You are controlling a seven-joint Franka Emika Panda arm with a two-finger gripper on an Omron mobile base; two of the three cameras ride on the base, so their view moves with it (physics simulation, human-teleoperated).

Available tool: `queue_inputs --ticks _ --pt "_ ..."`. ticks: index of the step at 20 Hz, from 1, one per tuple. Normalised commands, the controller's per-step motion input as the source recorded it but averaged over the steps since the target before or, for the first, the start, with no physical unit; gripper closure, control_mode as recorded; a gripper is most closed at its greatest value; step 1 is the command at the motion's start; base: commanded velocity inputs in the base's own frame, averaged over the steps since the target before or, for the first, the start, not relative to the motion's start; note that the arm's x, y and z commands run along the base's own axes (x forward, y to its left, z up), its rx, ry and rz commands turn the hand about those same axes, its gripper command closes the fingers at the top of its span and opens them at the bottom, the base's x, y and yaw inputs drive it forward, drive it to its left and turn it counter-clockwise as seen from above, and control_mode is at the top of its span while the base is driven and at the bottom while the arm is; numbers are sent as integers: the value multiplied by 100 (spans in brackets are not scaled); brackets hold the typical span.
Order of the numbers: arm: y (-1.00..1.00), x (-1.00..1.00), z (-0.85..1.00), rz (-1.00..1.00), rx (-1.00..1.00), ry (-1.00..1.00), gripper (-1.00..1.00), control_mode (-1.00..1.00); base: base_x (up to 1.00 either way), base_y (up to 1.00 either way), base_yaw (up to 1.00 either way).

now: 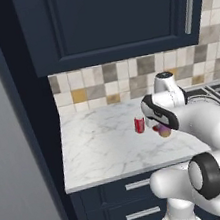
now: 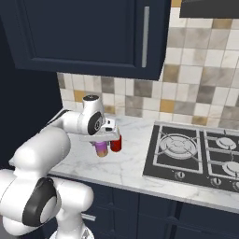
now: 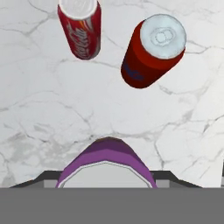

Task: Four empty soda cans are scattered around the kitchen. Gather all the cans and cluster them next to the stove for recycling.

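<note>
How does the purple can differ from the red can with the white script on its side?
The purple can is purple-pink with an orange lower band; the script can is red. The purple can is held in the tool above the counter; the script can stands upright on the marble beside another red can. Both are small cylinders with silvery tops.
</note>
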Motion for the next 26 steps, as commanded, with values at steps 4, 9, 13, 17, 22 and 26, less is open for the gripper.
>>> queue_inputs --ticks 4,9,13,17,22,26 --pt "0 0 0 0 0 0 100 100 0 0 0" --pt "0 0 0 0 0 0 100 100 0 0 0" --pt "0 0 0 0 0 0 100 100 0 0 0" --pt "0 0 0 0 0 0 100 -100 0 0 0" --pt "25 -1 -1 -1 0 0 100 -100 0 0 0" --pt "39 7 -7 -7 1 0 100 -100 0 0 0"
